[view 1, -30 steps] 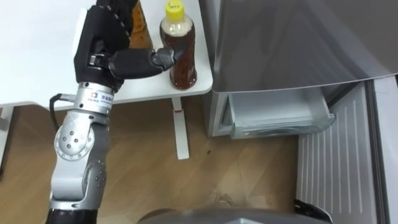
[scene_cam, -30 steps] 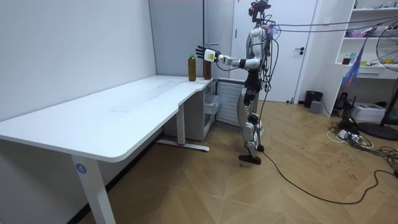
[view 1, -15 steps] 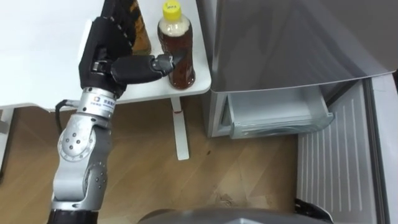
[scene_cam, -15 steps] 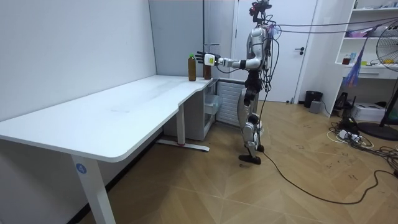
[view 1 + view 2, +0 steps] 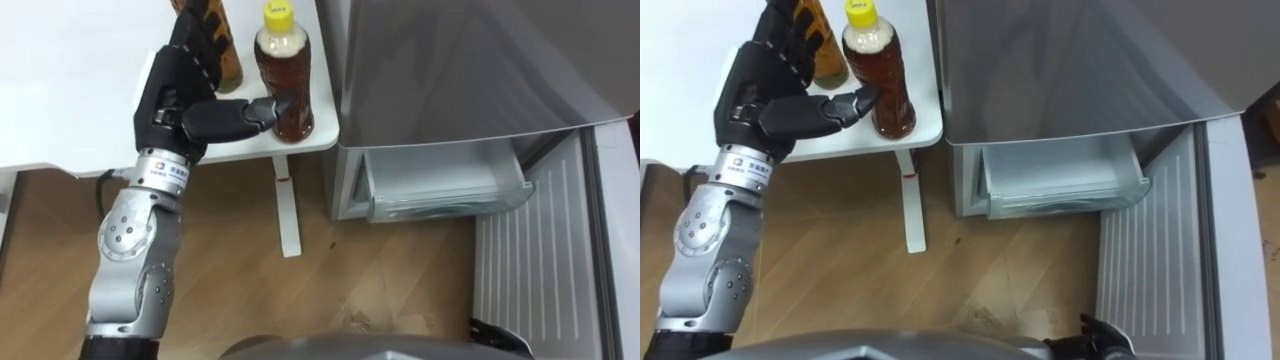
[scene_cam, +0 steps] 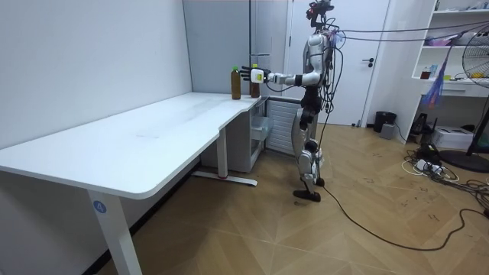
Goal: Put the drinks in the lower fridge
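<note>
Stance: robot upright on the wood floor at the table's end, with the fridge [image 5: 470,70] just beside it and the left arm stretched forward.
Drawer: lower fridge drawer [image 5: 445,190] is pulled out under the grey front and looks empty.
Left hand: left hand [image 5: 178,88] is spread wide with straight fingers and holds nothing. The thumb tip is in front of the lower body of the yellow-capped bottle [image 5: 285,75]; the fingers lie across the front of the second bottle [image 5: 228,60].
Drinks: both stand upright and close together on the corner of the white table [image 5: 70,90]. The yellow-capped one is nearer the fridge; the second is further back and to the left.
Change: over the last second the hand has come down, and the fingers now sit lower over the second bottle. The bottles have not shifted.
Meaning: the reach is about done but no grasp is made yet. Can't tell which bottle it's going for. Nothing loaded, so the task is barely begun.
Risk: the bottles are near the table edge, and a thumb push could tip the yellow-capped one.
</note>
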Available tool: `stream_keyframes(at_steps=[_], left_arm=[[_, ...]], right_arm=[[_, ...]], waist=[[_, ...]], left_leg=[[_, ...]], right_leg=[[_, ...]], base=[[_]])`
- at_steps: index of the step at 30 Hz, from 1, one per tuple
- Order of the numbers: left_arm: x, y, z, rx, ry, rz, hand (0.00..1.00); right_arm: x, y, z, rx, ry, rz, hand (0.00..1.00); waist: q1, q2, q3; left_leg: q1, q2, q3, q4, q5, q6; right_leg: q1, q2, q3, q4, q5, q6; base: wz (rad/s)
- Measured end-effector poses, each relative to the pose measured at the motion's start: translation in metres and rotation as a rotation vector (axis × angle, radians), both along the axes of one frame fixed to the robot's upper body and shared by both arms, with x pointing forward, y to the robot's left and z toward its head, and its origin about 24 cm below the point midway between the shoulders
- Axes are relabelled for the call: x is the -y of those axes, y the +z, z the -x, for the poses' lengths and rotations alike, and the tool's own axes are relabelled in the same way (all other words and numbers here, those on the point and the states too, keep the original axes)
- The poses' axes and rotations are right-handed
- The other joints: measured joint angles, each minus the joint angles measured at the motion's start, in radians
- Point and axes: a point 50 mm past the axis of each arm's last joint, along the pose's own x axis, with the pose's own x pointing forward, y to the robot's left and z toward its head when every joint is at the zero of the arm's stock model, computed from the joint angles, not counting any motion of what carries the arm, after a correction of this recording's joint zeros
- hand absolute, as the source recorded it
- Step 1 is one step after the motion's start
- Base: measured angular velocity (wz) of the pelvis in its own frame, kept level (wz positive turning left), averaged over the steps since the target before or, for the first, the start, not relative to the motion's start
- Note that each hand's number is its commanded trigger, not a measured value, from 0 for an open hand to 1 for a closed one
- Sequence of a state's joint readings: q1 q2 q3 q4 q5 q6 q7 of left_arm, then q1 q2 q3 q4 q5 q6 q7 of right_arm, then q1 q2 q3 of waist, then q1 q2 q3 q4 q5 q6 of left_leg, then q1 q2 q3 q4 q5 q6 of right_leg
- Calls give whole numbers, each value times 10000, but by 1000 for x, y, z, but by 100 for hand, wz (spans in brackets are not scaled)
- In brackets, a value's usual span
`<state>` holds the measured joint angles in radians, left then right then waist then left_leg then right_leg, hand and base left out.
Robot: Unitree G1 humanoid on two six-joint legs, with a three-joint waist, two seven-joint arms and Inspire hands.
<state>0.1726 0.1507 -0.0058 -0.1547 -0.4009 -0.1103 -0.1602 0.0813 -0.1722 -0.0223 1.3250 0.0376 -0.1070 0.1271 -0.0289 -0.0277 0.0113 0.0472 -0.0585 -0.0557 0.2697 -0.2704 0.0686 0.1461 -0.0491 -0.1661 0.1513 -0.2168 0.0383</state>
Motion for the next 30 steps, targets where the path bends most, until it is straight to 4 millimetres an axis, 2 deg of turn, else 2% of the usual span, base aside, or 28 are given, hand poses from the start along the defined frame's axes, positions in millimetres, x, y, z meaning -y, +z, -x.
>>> stream_keyframes(at_steps=[15,21,24,28,30], left_arm=[[-2,-8,0,-361,90,-31,0],[-3,-10,0,-533,109,-26,0],[-3,-10,-1,-597,118,-40,0],[-10,-12,-10,-673,432,-57,0],[-13,-13,-14,-733,559,-47,0]], right_arm=[[1,0,0,-14,146,57,0],[1,0,-1,-91,294,41,0],[2,0,0,-169,236,55,0],[3,0,1,-142,-62,64,0],[4,0,3,-160,-116,98,0]], waist=[[-23,58,-34],[-33,68,-18],[-219,97,-3],[-500,240,9],[-529,299,12]], left_leg=[[41,33,5,-2,1,-1],[198,107,216,-14,1,-3],[191,110,258,-8,11,-20],[191,113,294,-2,21,-36],[178,122,317,-4,25,-42]], right_leg=[[20,11,40,0,0,0],[114,64,273,0,23,-38],[106,71,286,-3,43,-71],[125,79,324,15,64,-93],[111,87,329,30,68,-100]], base=[[0],[-8],[-2],[-2],[-2]])
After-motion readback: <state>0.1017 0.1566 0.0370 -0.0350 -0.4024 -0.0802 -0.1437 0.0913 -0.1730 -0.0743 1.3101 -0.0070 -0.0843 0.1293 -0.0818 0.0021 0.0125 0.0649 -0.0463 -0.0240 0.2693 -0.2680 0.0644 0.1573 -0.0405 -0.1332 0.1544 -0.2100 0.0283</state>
